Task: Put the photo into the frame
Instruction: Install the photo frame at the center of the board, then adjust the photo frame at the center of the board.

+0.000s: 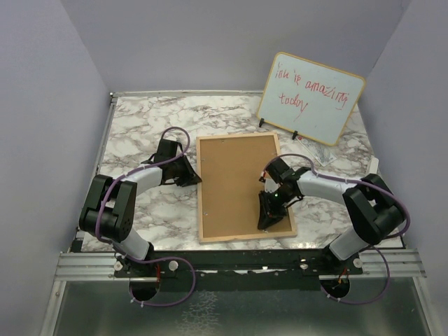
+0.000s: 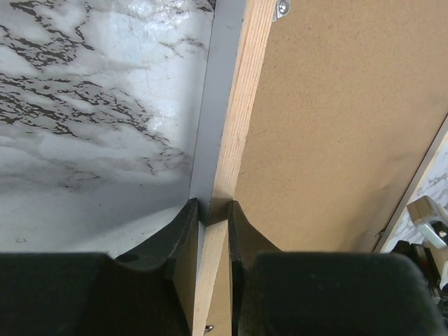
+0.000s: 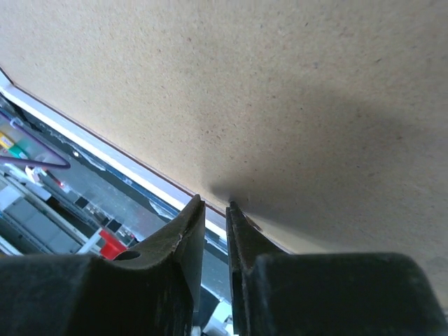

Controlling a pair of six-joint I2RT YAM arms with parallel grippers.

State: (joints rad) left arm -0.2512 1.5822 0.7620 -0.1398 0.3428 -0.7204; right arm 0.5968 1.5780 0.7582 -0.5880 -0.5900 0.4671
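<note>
The frame (image 1: 238, 238) is lying back-up on the marble table (image 1: 140, 126), between the two arms, its brown backing board (image 1: 234, 182) facing the overhead camera. A whiteboard (image 1: 311, 96) with red writing is being propped upright at the far right, apart from the frame.

The left gripper (image 1: 192, 175) is being held at the frame's left rail, about midway along it. In the left wrist view the light wood rail (image 2: 238, 105) is being clamped between the fingers of that gripper (image 2: 213, 210), one finger on the outer side and one on the board side (image 2: 336, 126).

The right gripper (image 1: 269, 220) is being held over the near right part of the backing board, tips pointing toward the near edge. In the right wrist view its jaws (image 3: 215, 203) are being kept almost together, only a thin slit between them, right at the board's (image 3: 245, 91) edge. Whether anything is being pinched there cannot be told. A white strip (image 3: 105, 148) is running along that edge; what it belongs to cannot be told.
</note>
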